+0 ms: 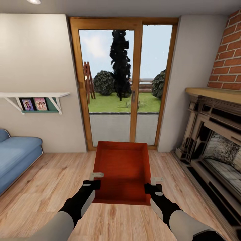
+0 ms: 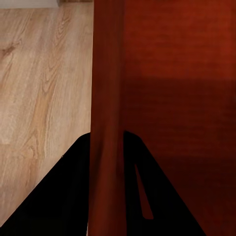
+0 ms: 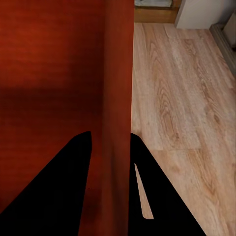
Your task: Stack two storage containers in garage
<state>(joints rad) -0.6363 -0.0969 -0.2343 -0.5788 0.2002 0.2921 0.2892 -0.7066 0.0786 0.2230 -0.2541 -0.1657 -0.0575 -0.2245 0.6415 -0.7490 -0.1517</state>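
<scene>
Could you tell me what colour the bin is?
Orange-red, clearest in the head view: bin.

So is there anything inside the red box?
No, the storage container is empty in the head view, with just its bare orange-red bottom showing between the left claw and right claw.

Orange-red lidless container (image 1: 122,169), seemingly level

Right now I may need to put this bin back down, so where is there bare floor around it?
Bare planks lie between the container and the blue sofa, and a narrower strip runs between it and the fireplace. It is crowded at the near wall corners, where the left gripper and right gripper clamp the side walls.
</scene>
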